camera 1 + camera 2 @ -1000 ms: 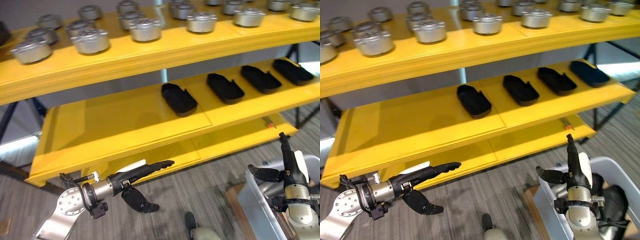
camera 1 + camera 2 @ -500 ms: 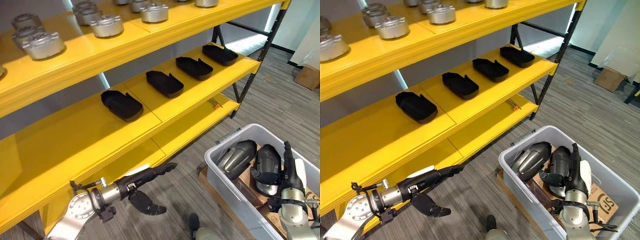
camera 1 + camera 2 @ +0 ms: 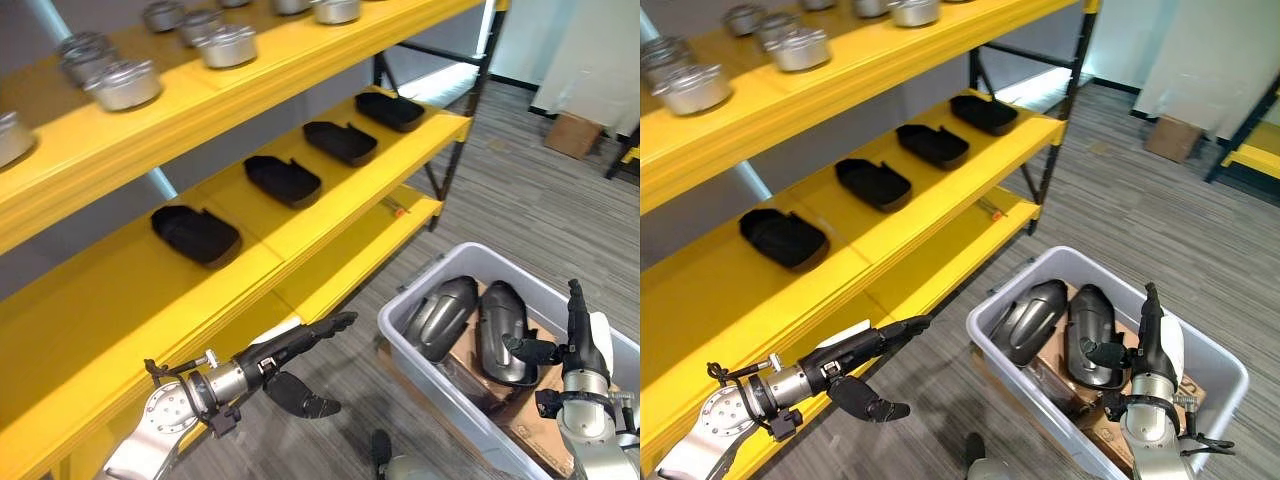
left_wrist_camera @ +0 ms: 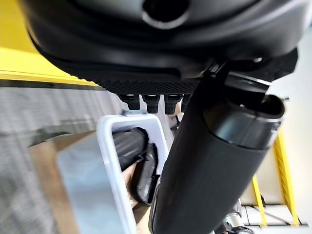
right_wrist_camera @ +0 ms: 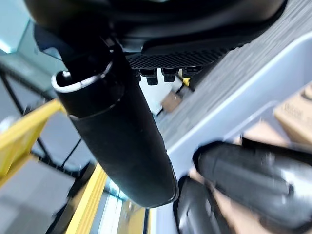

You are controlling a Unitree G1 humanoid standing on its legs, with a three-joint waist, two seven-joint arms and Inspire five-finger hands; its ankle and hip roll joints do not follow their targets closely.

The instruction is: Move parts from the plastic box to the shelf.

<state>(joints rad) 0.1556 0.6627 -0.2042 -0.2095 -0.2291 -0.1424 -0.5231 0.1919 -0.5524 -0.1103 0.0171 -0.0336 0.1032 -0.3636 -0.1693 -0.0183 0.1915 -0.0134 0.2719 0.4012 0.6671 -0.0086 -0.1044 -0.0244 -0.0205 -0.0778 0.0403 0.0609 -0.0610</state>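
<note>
Silver-grey arms, each ending in a dark robot hand [image 3: 290,352].

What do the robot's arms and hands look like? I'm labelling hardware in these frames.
Both arms are silver-grey metal with round, bolted wrist joints. The left hand and the right hand are dark, with slim black fingers and a thicker thumb. A white cover runs along each hand. The palms have a fine textured grip surface.

The plastic box [image 3: 430,375], pale grey and translucent, sits on the floor just in front of the right hand [image 3: 580,340], whose fingers point across it toward its far rim. Two dark, glossy, elongated parts [image 3: 440,315] [image 3: 503,333] lie side by side inside it on brown cardboard, the nearer one just beside the thumb. The yellow shelf [image 3: 300,225] stands beyond the left hand [image 3: 290,350], its middle tier carrying four black tray-shaped parts [image 3: 195,233] in a row.
</note>
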